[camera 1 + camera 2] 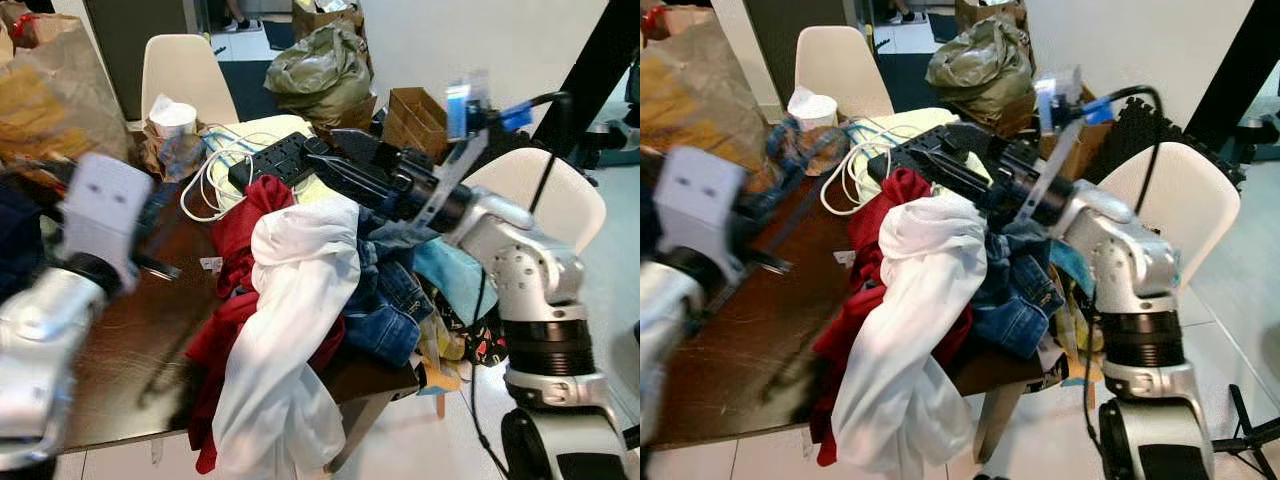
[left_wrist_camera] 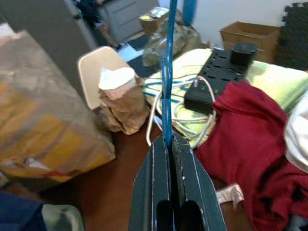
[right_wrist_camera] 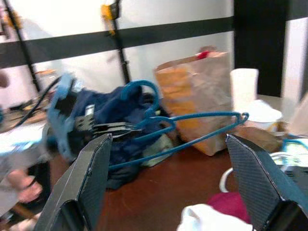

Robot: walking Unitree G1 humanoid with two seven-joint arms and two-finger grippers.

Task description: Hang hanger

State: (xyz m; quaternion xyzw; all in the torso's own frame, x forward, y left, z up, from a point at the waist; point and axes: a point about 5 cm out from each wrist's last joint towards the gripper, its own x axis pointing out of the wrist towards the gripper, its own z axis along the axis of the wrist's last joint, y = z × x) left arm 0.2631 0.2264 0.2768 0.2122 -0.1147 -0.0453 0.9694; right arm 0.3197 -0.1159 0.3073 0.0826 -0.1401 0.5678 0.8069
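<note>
Hanger [image 3: 183, 130], blue, is pinched in the left gripper [image 2: 169, 144] above the table [image 1: 130, 350], at about nine o'clock from the clothes pile [image 1: 300, 300]. Carrying seems underway; next it needs a rail to hook onto. Right gripper [image 3: 168, 183] reaches over the pile, fingers spread wide, empty.

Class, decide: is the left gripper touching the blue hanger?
Touching. In the left wrist view the left gripper has its two black fingers closed on the blue hanger, whose thin bar comes out from between their tips.
</note>
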